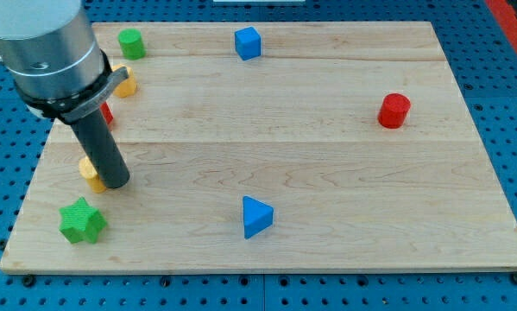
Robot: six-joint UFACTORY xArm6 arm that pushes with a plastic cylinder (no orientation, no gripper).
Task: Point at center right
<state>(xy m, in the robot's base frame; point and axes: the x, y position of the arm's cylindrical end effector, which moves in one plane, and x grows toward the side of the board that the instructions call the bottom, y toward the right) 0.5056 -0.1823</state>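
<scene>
My tip [114, 184] rests on the counter [327, 173] at the view's left, a little below mid-height; the arm ends in a bare dark rod, so there is no hand to be wide, narrow or holding anything. The rod rises from the tip toward the view's upper left into a broad grey housing that covers the top left corner. Touching the tip on its left side, or so close that no gap shows, is a yellow block [90, 173], partly hidden by the rod, so its shape is unclear. Below and left of the tip, near the counter's bottom left corner, sits a green star [82, 221], apart from the tip. Above the tip, a red block [107, 113] peeks out from behind the housing, only a sliver showing. Higher up, a second yellow block [126, 83] shows beside the housing, also partly covered. Just above it, at the top edge, stands a green cylinder [131, 42]. Further out, a blue triangle [256, 216] lies near the bottom centre, and a blue cube [248, 42] sits near the top centre. The centre right of the counter, the spot the task names, is well apart from the tip, across the board; a red cylinder [394, 111] stands there upright, slightly above mid-height.
</scene>
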